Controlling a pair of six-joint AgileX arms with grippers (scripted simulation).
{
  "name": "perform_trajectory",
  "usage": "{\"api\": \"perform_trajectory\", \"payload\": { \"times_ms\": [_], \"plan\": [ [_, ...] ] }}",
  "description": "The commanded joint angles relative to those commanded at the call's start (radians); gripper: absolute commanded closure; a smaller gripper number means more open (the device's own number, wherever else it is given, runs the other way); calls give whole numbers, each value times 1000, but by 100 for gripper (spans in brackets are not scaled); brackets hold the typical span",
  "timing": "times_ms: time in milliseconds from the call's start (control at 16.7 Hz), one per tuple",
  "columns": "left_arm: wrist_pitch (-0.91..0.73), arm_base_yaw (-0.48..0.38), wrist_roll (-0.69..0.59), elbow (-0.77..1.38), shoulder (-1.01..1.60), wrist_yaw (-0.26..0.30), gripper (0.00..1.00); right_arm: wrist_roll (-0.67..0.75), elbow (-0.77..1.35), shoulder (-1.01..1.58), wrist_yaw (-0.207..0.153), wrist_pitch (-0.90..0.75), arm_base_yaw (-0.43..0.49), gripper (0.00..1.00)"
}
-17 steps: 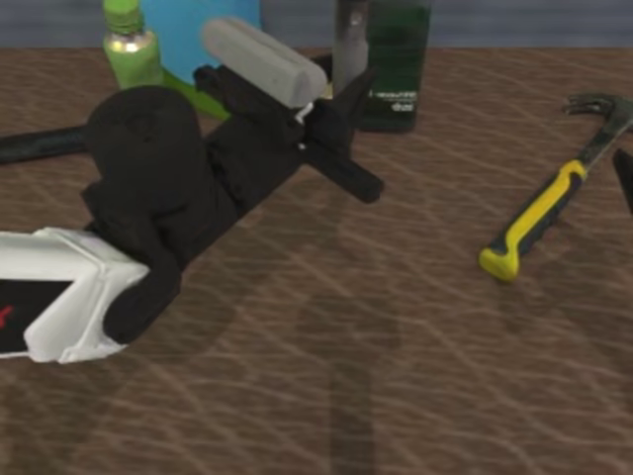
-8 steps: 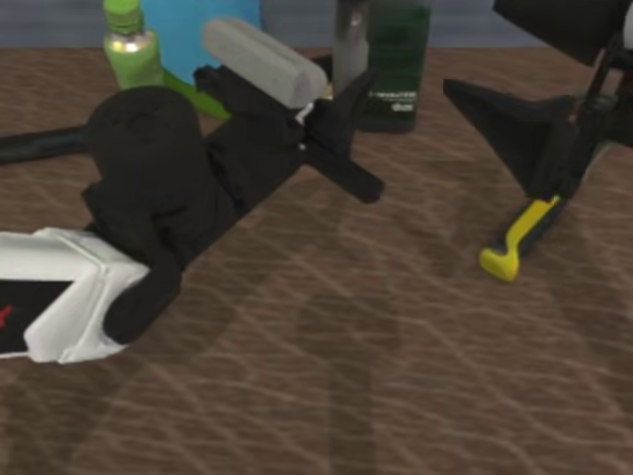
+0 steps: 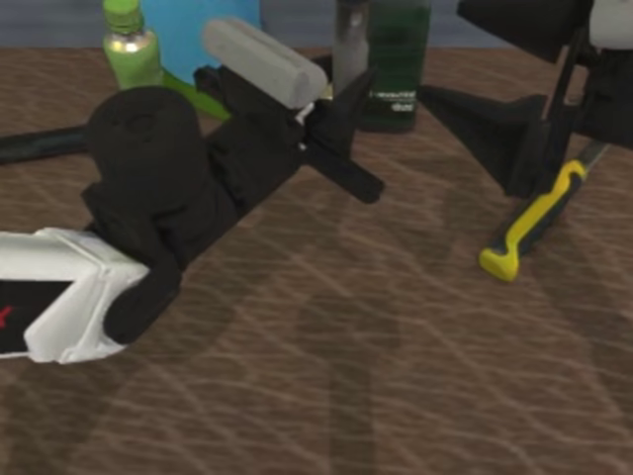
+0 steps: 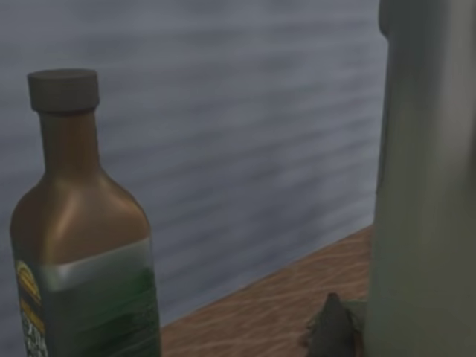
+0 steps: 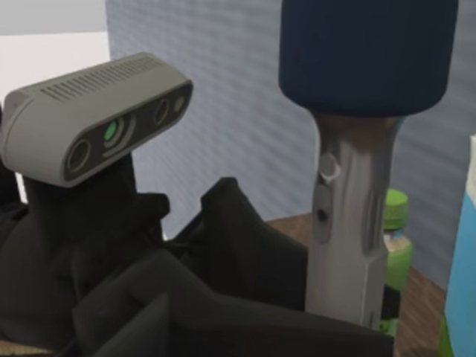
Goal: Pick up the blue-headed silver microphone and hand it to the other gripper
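Note:
The blue-headed silver microphone (image 5: 349, 216) stands upright, its navy head (image 5: 368, 52) on top. My left gripper (image 3: 341, 119) is shut on the lower end of its silver handle (image 3: 349, 49), holding it above the back middle of the table. In the left wrist view the handle (image 4: 424, 186) fills one side, next to one fingertip (image 4: 335, 327). The other gripper, my right one (image 3: 445, 54), hangs open at the back right. Its pointed fingers (image 3: 475, 124) aim left at the microphone, a short gap away.
A dark green bottle (image 3: 396, 59) stands just behind the microphone. A light green bottle (image 3: 129, 45) and a blue box (image 3: 198, 35) are at the back left. A yellow-handled hammer (image 3: 529, 228) lies under the right gripper. A black tube (image 3: 40, 143) lies at the left edge.
My right gripper came in from the right edge and moved left towards the held microphone. The left arm and the microphone have stayed still.

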Motion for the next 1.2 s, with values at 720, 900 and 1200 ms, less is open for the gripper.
{"api": "perform_trajectory", "payload": {
  "times_ms": [720, 900, 1200],
  "plan": [
    [0, 0, 0, 0, 0, 0, 100, -14, 287, 274, 210, -23, 213, 0],
    [0, 0, 0, 0, 0, 0, 100, -14, 289, 276, 211, -23, 214, 0],
    [0, 0, 0, 0, 0, 0, 100, -14, 289, 276, 211, -23, 214, 30]
  ]
}}
